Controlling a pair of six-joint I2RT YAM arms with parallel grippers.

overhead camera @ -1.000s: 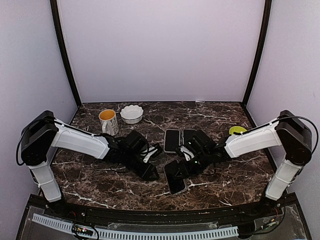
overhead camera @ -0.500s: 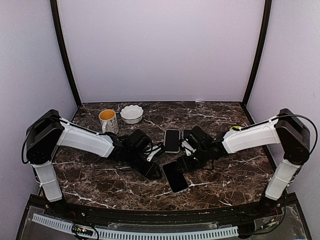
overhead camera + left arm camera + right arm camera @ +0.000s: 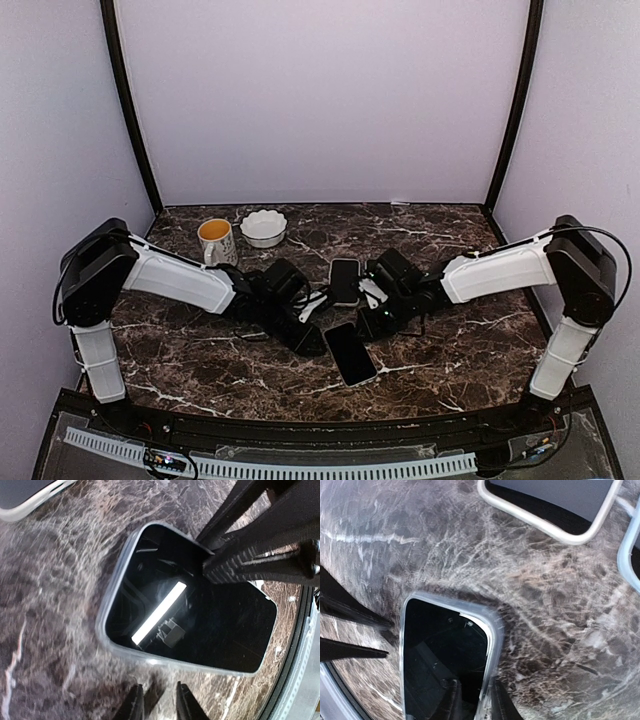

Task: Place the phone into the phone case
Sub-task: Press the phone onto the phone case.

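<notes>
The phone [image 3: 350, 353], black screen with a pale rim, lies flat on the marble table [image 3: 200, 350]. It also shows in the left wrist view [image 3: 190, 615] and the right wrist view [image 3: 440, 655]. My right gripper [image 3: 366, 322] is at its far end. Its fingers straddle the phone's rim [image 3: 474, 692], one on the screen and one outside. My left gripper [image 3: 312, 340] sits just left of the phone, jaws a little apart and empty [image 3: 159, 702]. A white-rimmed slab [image 3: 344, 281] lies behind; whether it is the case I cannot tell.
A mug with a yellow inside [image 3: 217, 243] and a white scalloped bowl [image 3: 264, 227] stand at the back left. A second clear-rimmed slab [image 3: 631, 550] lies right of the white-rimmed one [image 3: 555, 510], mostly under my right arm. Walls close the back and sides.
The phone has turned, with my right gripper at its far end. My right gripper has moved slightly toward the back.
</notes>
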